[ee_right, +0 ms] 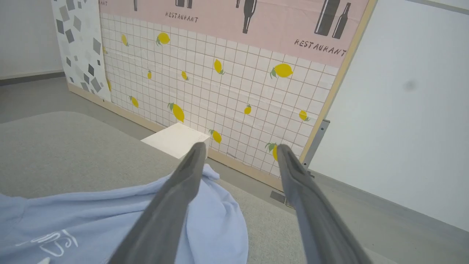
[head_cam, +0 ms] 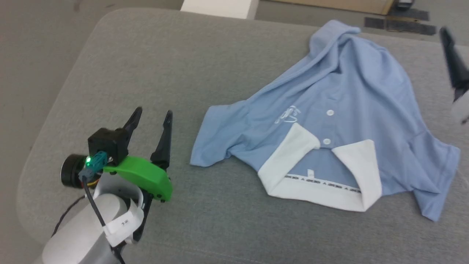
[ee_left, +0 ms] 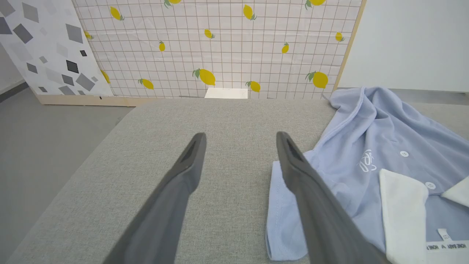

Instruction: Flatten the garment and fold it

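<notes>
The garment is a light blue short-sleeved shirt with a white collar, two white buttons and a white chest mark. It lies face up and rumpled on the grey padded surface, collar toward me and hem end bunched at the far side. My left gripper stands open and empty just left of the near sleeve, which lies beside its right finger in the left wrist view, by the garment. My right gripper is open and empty high to the right of the garment. One of its fingers shows at the right edge.
A white box stands on the floor past the far edge. Behind it rises a panel with a lemon pattern. Dark patches mark the floor at the back right. Bare grey padding stretches left of the garment.
</notes>
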